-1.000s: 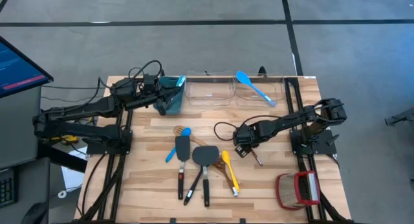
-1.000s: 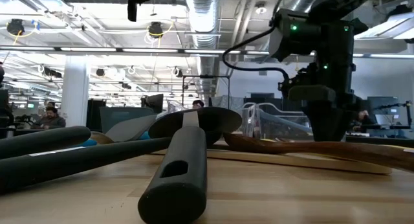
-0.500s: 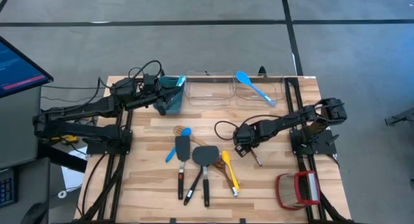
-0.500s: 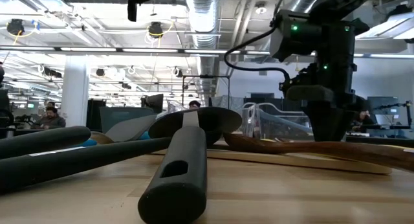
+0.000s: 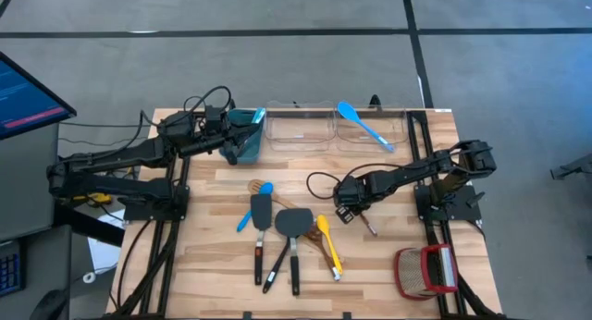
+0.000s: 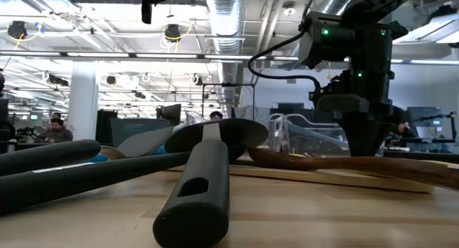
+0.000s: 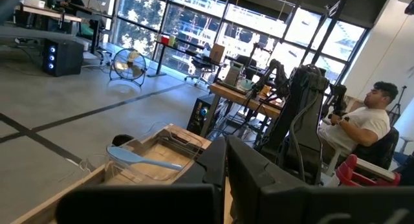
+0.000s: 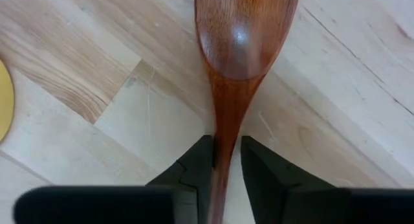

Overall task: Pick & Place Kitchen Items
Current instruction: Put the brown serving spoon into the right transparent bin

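Note:
A brown wooden spoon (image 8: 244,30) lies flat on the table right of centre, its handle (image 5: 368,227) pointing to the near right. My right gripper (image 5: 350,207) points down over it, closing on it. Left of it lie black spatulas (image 5: 294,224), a blue spoon (image 5: 248,214), a yellow spoon (image 5: 328,246) and another wooden spoon (image 5: 321,239). A further blue spoon (image 5: 363,124) rests in a clear container. My left gripper (image 5: 233,140) hovers level and shut by the teal bin (image 5: 248,135), holding nothing I can see. My right gripper has the wooden spoon's handle just behind the bowl (image 8: 223,136) between its two fingers (image 8: 197,166), not yet pinched. The fingers come from above, pointing down, and lie across the handle. The spoon lies flat on the table, bowl up.
Two clear containers (image 5: 299,128) stand along the far edge beside the teal bin. A red-and-tan woven basket (image 5: 425,269) sits at the near right corner. In the low view a black spatula handle (image 6: 201,191) lies close in front. Bare wood lies between the spoon and the basket.
My right gripper has stayed in place over the wooden spoon while its fingers are drawing together around the handle. The spoon has not shifted on the table.

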Tool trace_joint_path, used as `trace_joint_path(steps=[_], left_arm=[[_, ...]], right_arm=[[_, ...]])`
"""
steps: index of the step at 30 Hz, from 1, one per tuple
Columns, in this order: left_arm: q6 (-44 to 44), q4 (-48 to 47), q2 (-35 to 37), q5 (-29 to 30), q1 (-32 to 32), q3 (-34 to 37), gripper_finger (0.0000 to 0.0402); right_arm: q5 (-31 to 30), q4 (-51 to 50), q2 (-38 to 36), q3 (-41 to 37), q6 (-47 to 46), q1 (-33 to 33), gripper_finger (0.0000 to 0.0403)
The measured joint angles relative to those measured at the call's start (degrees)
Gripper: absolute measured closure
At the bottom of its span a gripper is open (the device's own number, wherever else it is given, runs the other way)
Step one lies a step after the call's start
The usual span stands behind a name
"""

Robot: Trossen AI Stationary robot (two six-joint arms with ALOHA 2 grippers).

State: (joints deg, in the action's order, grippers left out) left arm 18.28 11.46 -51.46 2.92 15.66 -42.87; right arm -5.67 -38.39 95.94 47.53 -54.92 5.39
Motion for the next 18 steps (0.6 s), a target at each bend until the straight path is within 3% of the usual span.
trace_joint_path(steps=[10,18], left_arm=[[0.0,-0.1,0.0,0.0,0.0,0.0,0.04],[0.0,-0.6,0.0,0.0,0.0,0.0,0.04]], right_arm=[[0.3,-0.1,0.0,0.0,0.9,0.0,0.0385],[2.3,-0.1,-0.3,0.0,1.6,-0.1,0.0388]])
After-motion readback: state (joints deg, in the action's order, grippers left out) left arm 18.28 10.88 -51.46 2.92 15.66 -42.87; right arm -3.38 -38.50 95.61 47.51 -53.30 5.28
